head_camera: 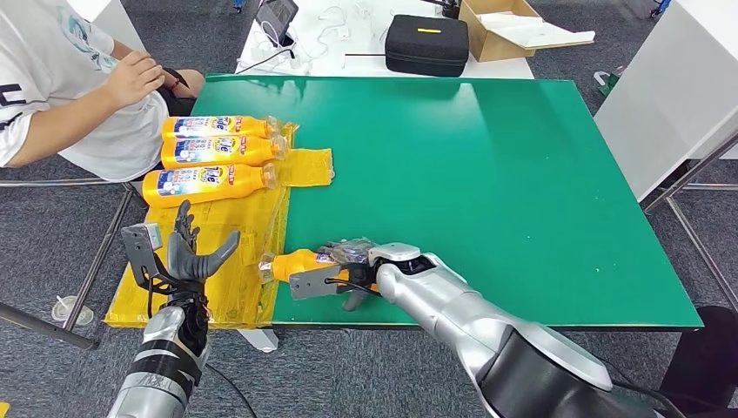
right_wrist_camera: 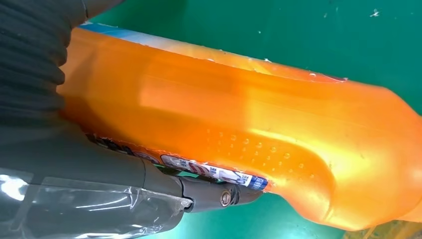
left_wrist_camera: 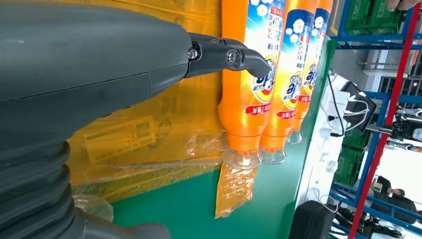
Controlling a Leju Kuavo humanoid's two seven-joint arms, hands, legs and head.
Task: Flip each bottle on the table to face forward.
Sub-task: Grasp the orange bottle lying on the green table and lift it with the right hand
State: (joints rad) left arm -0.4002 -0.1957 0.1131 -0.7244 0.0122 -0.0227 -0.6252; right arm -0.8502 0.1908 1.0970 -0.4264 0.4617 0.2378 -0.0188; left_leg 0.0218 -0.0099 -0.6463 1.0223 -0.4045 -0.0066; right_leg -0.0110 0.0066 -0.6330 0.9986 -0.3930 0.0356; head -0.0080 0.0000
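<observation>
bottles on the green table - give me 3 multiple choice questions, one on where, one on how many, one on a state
1. Where do the bottles that no hand holds lie?
A. side by side on the yellow sheet at the table's left
B. standing at the table's far right corner
C. inside the cardboard box

2. How many orange bottles are in the head view?
A. two
B. four
C. six

3. What is the right hand doing?
A. hanging open off the table
B. gripping an orange bottle near the table's front edge
C. pressing on the black case

Answers:
1. A: the three bottles lie in a row on the yellow sheet.
2. B: three in the row plus the held bottle.
3. B: the right hand wraps that bottle, while the left hand is spread, holding nothing.
</observation>
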